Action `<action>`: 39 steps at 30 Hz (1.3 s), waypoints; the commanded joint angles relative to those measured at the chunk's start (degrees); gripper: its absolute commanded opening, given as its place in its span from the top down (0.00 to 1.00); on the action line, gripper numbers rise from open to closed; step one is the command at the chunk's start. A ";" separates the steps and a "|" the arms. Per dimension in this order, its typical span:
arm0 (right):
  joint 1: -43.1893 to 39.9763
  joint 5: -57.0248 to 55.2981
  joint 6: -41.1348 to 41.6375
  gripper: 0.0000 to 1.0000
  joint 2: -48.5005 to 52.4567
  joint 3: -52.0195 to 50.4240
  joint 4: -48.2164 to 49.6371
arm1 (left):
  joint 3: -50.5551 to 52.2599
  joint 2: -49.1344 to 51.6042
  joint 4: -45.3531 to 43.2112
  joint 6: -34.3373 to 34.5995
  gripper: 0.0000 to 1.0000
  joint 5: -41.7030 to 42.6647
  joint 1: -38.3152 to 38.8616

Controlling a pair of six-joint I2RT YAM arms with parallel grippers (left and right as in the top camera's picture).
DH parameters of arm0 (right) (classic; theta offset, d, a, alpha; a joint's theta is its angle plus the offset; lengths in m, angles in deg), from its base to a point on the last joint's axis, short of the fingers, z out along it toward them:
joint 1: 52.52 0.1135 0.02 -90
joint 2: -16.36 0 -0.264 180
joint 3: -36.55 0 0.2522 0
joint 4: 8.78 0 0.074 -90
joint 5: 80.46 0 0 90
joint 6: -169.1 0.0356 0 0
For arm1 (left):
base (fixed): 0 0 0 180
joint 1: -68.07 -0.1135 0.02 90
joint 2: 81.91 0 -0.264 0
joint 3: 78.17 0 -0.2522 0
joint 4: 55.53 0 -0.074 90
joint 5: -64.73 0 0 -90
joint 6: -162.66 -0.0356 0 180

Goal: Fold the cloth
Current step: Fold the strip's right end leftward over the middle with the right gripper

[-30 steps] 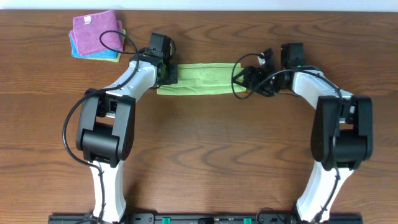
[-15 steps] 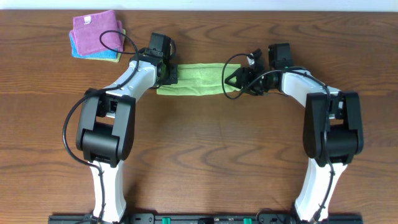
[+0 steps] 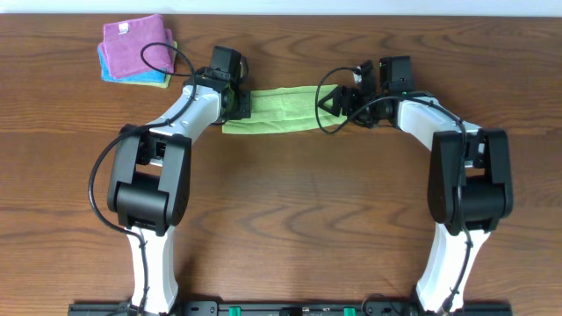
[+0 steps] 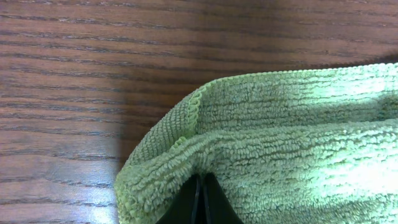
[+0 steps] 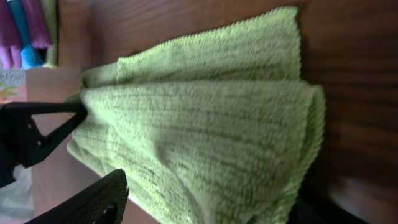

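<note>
The lime-green cloth (image 3: 277, 107) lies as a long narrow folded strip on the wooden table, between my two grippers. My left gripper (image 3: 239, 104) is shut on the strip's left end; in the left wrist view its black fingertips (image 4: 202, 190) pinch the folded pile of the cloth (image 4: 280, 143). My right gripper (image 3: 332, 101) is at the strip's right end. In the right wrist view the cloth (image 5: 199, 124) bulges, bunched across the wide gap between the jaws, with one finger (image 5: 93, 199) at its lower left edge. The right gripper (image 5: 214, 193) is still part open around that end.
A stack of folded purple, blue and yellow cloths (image 3: 136, 48) sits at the table's far left corner, behind the left arm, and shows blurred in the right wrist view (image 5: 25, 31). Cables loop over both wrists.
The right gripper has moved left along the strip and partly closed round its right end, pushing that end inward and lifting it a little. The left gripper has stayed shut in place.
</note>
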 commanded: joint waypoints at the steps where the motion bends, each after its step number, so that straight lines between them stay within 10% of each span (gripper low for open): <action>1: -0.52 -10.93 0.70 0.25 3.69 -1.79 -0.52 | 0.83 3.41 1.60 -0.98 0.94 0.66 0.55; 19: 3.52 -10.56 1.16 0.57 3.69 -1.79 2.58 | 0.83 3.41 2.71 -0.96 0.94 0.68 0.68; 26: 3.43 -8.33 1.20 0.98 3.67 -1.77 2.05 | 0.83 3.41 3.15 -1.01 0.94 0.63 1.20; 39: 3.28 -4.26 -1.03 0.98 -1.64 7.96 -7.93 | 0.83 3.41 4.20 -0.96 0.94 0.63 1.25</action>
